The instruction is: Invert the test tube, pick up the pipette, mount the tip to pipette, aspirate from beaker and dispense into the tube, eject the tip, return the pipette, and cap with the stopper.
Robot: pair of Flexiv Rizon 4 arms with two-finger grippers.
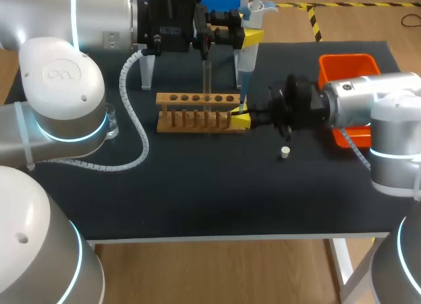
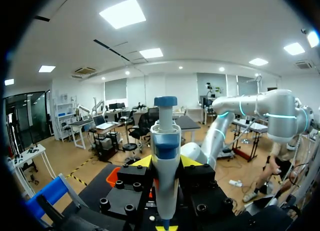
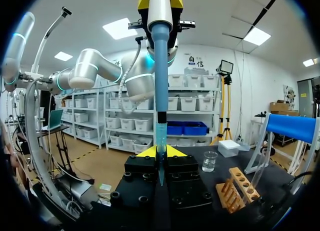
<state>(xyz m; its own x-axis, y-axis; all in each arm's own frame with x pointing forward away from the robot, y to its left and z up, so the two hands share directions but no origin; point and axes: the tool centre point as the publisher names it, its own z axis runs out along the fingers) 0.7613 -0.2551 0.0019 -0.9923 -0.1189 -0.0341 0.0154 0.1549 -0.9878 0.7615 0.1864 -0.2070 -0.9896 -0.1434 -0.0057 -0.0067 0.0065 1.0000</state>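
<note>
Two claws above the black table [image 1: 197,192]: left claw [image 1: 252,36] grips pipette [image 1: 246,59], right claw [image 3: 160,152] pinches tip [image 3: 160,135].

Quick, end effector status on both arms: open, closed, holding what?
Left end effector: closed, holding the pipette.
Right end effector: closed on the pipette tip.

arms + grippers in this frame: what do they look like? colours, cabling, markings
Both arms have silver-white rounded links with glowing cyan rings at the joints. The left arm carries a logo on its joint cap and a white spiral-wrapped cable along it. The right arm matches. The left gripper and right gripper have black blocky bodies with bolt heads and bright yellow fingertips.
</note>
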